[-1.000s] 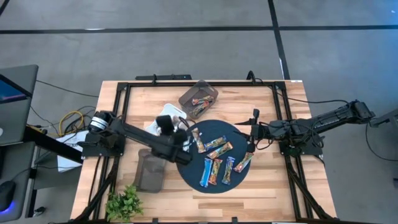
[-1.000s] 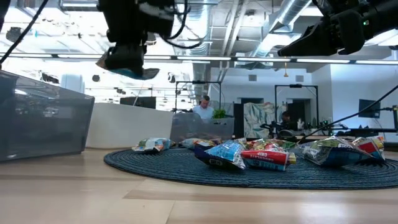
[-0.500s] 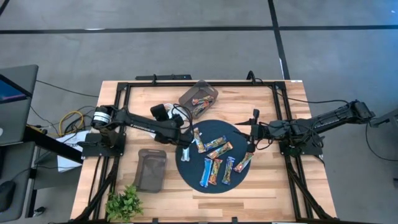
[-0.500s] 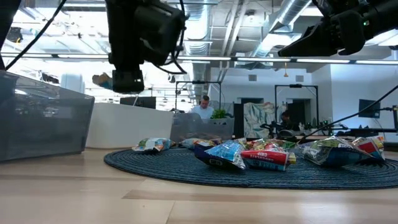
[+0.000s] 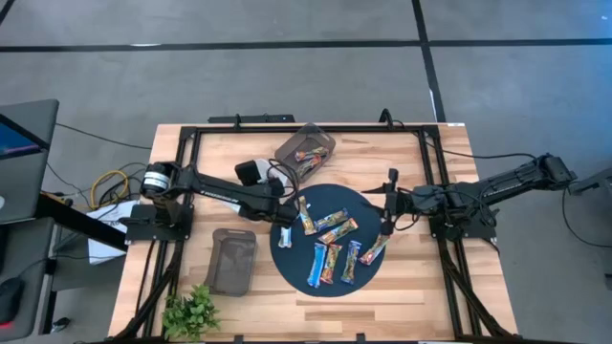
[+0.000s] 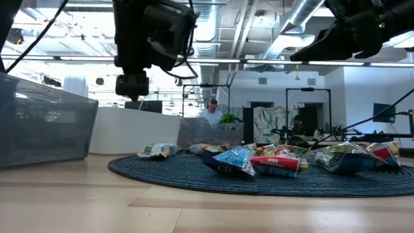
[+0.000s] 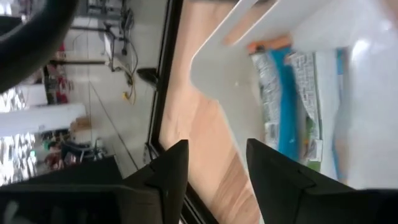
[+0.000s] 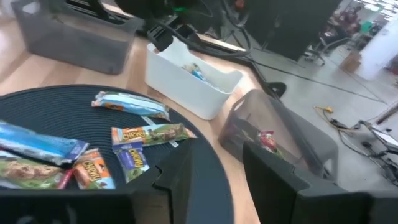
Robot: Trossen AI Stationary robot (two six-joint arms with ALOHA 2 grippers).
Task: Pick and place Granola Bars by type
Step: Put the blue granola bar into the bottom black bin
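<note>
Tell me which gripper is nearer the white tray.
Left. The left gripper hangs right above the white tray, open, with a blue bar lying in it. The right gripper waits across the dark round mat, at its far edge.

My left gripper (image 5: 274, 187) reaching in from the left toward table centre, fingers parted, empty; my right gripper (image 5: 386, 212) at the right, raised, fingers parted

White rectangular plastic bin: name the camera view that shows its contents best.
The left wrist view: it looks straight into the white rectangular plastic bin, showing blue-wrapped bars. The right wrist view shows its side and one bar. In the high view the left arm covers it; the low view shows only its wall.
</note>
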